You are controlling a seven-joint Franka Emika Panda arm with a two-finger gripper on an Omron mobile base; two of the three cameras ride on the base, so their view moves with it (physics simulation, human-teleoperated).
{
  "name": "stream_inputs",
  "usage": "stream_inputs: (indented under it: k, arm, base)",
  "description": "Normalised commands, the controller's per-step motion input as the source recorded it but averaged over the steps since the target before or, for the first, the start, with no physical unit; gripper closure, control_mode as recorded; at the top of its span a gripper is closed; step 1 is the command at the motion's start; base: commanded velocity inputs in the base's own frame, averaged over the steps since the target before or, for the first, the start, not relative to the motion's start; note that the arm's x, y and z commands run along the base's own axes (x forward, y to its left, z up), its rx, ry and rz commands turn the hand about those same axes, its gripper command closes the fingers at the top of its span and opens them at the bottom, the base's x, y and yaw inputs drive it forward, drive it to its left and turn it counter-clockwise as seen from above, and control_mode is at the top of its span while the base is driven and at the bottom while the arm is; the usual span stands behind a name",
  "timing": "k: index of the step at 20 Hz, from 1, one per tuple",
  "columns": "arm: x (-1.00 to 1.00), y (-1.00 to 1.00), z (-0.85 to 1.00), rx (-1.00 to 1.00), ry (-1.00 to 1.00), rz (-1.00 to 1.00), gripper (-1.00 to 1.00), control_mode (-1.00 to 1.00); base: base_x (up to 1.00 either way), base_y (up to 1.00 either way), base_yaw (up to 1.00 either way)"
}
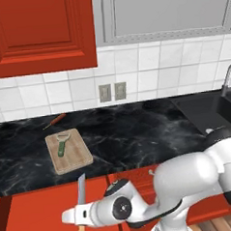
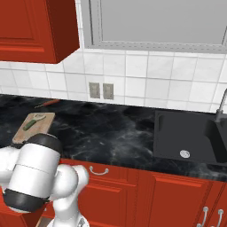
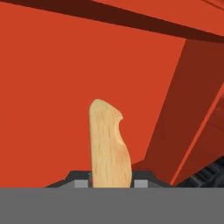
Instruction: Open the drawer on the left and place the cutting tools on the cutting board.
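Drawer (image 1: 41,214) stood open. Peeler (image 1: 62,144) lay on board (image 1: 69,151), at 10 o'clock on the counter (image 1: 137,130) — done. Knife (image 1: 81,191) was clamped in gripper (image 1: 81,217), blade upward above the drawer — board placement remained.

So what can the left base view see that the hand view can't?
Left base view alone: the cutting board on the black counter with the green peeler lying on it, the thin red-handled stick behind it, and the knife's grey blade pointing up. Hand view alone: a close look at the wooden handle between the tool's tips. Both share the knife held in the tool over the red drawer.
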Motion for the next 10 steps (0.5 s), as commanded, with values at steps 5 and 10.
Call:
stream_inputs:
  k: [5, 10]
  arm:
    - [0.41, 0.0, 0.96, 0.06, 0.02, -0.14, 1.0, -1.0]
    - [0.81, -0.12, 1.0, 0.0, 0.24, -0.21, 1.0, -1.0]
  base:
    - [0.0, 0.0, 0.0]
    - [0.0, 0.0, 0.0]
